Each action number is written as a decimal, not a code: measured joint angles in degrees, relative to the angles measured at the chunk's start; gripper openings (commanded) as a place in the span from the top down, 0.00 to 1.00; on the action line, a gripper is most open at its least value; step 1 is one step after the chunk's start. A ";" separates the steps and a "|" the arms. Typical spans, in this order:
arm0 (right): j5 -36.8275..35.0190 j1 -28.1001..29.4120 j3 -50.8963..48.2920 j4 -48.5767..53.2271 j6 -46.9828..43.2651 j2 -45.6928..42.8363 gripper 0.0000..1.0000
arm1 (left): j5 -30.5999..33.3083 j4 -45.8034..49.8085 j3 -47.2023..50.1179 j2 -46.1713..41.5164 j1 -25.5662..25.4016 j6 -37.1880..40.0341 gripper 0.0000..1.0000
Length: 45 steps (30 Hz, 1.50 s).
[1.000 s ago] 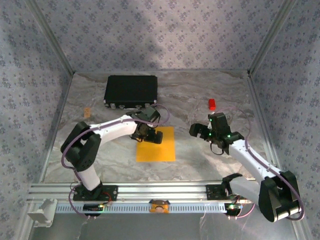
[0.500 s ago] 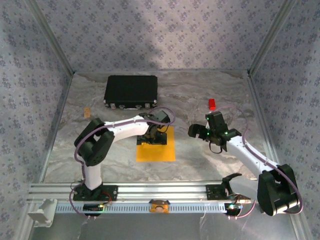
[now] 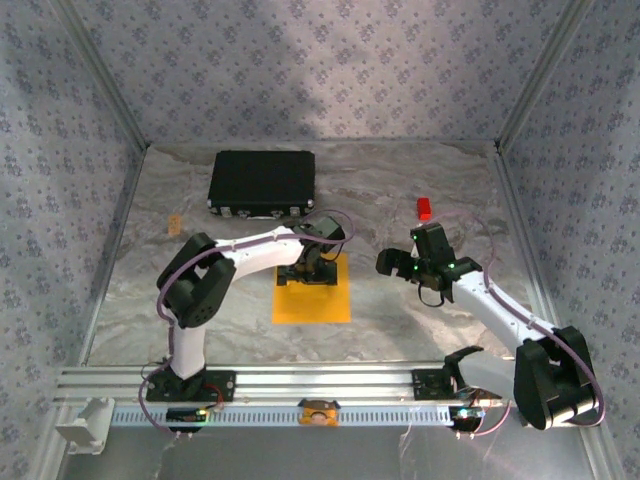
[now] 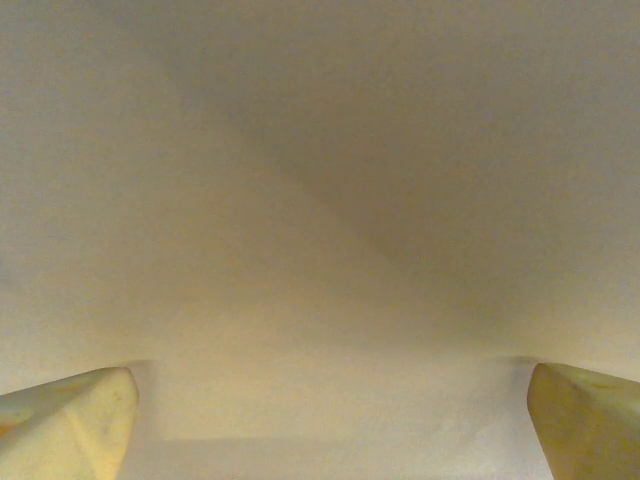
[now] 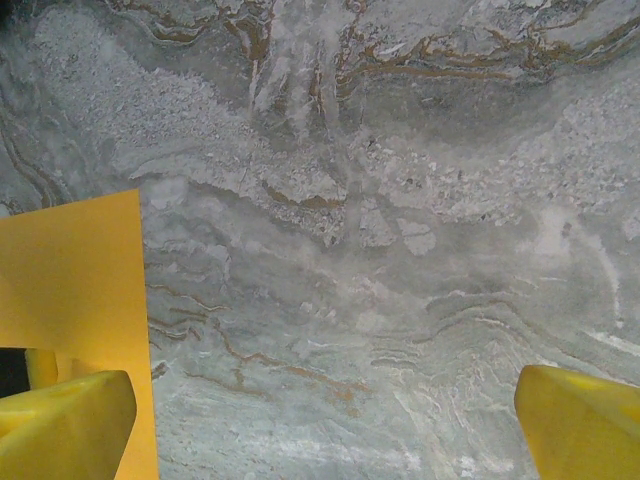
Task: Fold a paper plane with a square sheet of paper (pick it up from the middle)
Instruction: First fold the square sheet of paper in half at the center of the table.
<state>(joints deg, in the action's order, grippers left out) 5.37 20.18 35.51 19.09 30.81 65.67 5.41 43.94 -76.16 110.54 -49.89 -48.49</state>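
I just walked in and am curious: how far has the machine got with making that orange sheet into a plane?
Nothing looks folded yet: the square sheet of paper lies flat on the table. In hand: the left gripper hangs open, low over the sheet's far half, seemingly about to pick it up; the right gripper, open, hovers over bare table beside it. The pickup and every fold are left.

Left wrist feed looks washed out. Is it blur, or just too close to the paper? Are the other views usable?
Left wrist: very close to the paper, which looks pale and featureless, with a soft diagonal shadow across it and nothing to focus on. Right wrist: sharp, table veining crisp, no glare. Top external: evenly lit, slightly soft, a dim shadow on the back wall.
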 measured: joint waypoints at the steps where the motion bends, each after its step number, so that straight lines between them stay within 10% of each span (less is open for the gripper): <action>1: -0.02 0.00 -0.02 0.00 0.00 0.00 0.01 | -0.04 0.00 -0.13 0.33 0.00 0.02 0.00; 36: -0.04 0.00 -0.87 0.02 0.04 0.00 0.01 | -0.44 -0.42 -0.22 1.70 -0.17 1.09 0.05; 45: -1.07 0.00 -0.85 0.07 0.31 0.00 0.01 | 0.00 -0.76 -0.31 1.70 -0.76 2.10 0.18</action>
<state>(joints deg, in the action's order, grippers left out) 4.29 20.18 34.65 19.16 31.11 65.67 5.41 43.18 -76.47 112.25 -50.65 -46.39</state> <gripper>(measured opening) 0.992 0.846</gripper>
